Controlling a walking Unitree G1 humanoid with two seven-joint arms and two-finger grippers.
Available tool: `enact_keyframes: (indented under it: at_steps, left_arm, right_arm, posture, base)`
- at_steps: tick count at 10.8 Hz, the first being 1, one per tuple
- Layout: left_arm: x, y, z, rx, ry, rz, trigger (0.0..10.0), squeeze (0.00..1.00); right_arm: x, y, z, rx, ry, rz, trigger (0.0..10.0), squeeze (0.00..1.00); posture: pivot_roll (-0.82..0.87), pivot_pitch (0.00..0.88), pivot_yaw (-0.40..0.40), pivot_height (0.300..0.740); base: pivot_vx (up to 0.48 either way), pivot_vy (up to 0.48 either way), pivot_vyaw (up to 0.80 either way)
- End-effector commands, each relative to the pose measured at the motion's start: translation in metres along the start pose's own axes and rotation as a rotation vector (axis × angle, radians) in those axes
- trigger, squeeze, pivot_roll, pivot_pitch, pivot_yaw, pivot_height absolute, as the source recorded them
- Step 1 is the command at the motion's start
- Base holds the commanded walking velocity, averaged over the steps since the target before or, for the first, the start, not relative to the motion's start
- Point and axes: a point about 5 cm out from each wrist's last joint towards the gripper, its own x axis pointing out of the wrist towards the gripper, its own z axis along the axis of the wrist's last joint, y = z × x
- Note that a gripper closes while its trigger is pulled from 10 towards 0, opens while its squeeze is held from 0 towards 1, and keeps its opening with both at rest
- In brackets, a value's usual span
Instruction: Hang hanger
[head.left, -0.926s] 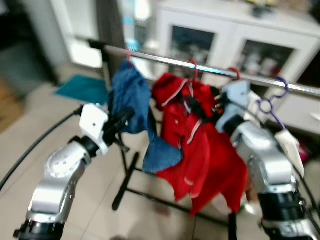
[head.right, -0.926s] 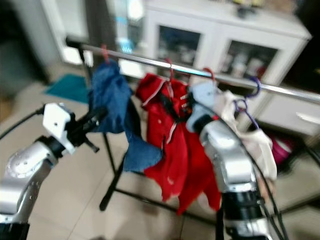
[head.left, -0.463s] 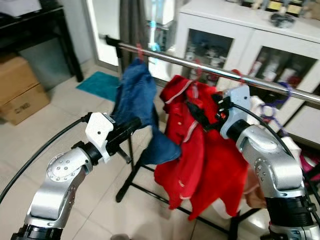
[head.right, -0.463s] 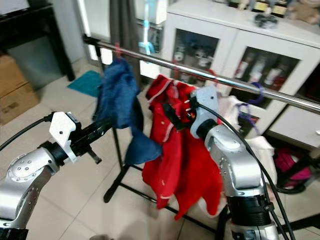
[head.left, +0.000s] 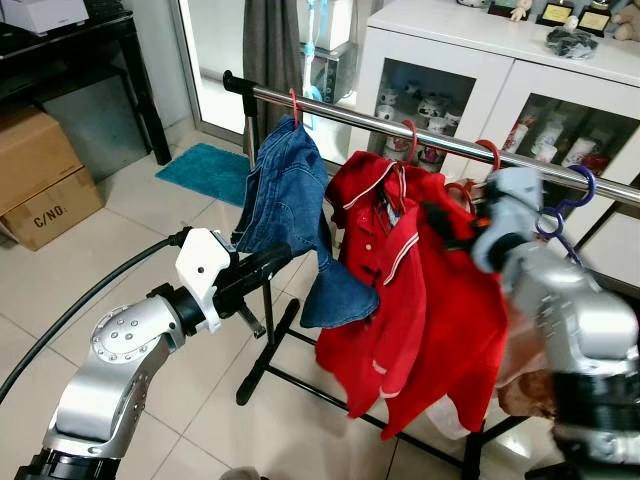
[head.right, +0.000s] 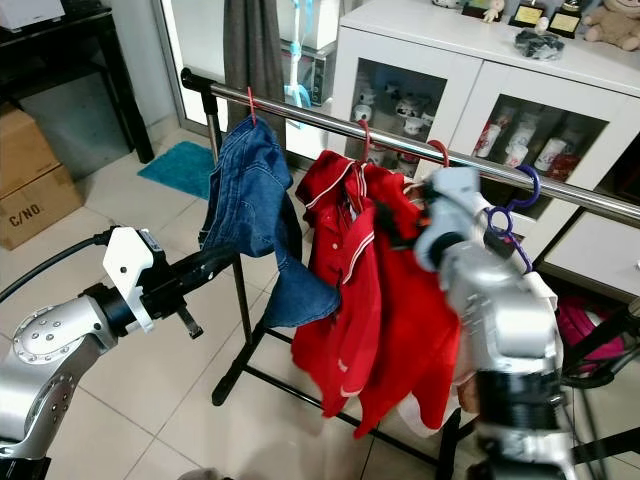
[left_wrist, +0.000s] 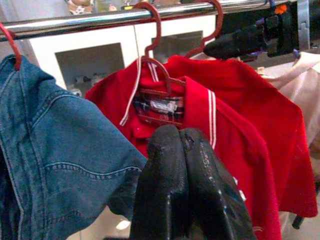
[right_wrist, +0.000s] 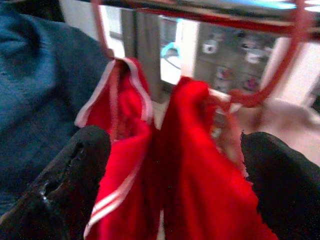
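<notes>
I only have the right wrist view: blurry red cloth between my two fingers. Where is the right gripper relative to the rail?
Observer: The right gripper is just under the rail, at the second red shirt.
Operator: What else hangs there?
Observer: From the robot's left: a denim garment on a red hanger, two red shirts, then a purple hanger.
Operator: And the left gripper?
Observer: The left gripper is shut, below the denim, holding nothing.
</notes>
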Motion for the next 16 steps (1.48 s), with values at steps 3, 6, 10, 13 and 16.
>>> enact_keyframes:
  at_steps: [3,6,10,13,16]
  left_arm:
    - [0.003,-0.010,0.004,-0.015,-0.008,-0.092,10.0,0.00]
    - [0.004,-0.010,0.005,-0.013,-0.008,-0.119,10.0,0.00]
    - [0.003,-0.009,0.004,-0.016,-0.005,-0.119,10.0,0.00]
    - [0.004,-0.009,0.003,-0.017,-0.004,-0.127,10.0,0.00]
    - [0.003,-0.010,0.003,-0.021,0.001,-0.132,10.0,0.00]
  right_arm:
    - [0.013,-0.017,0.010,0.002,-0.002,-0.051,10.0,0.00]
    - [0.035,-0.023,0.010,0.019,0.018,-0.026,0.0,0.00]
    - [0.046,-0.036,0.007,0.011,0.029,-0.067,0.0,0.00]
    - [0.051,-0.046,0.005,0.026,0.032,-0.081,0.0,0.00]
    - [0.053,-0.047,0.001,0.031,0.049,-0.066,0.0,0.00]
  posture:
    - [0.01,0.000,-0.026,0.740]
    - [0.01,0.000,-0.023,0.740]
    - [0.01,0.000,-0.021,0.740]
    - [0.01,0.000,-0.019,0.740]
    - [0.01,0.000,-0.020,0.740]
  base:
    - [0.000,0.000,0.00]
    - [0.000,0.000,0.00]
    - [0.000,0.000,0.00]
    - [0.000,0.000,0.00]
    - [0.000,0.000,0.00]
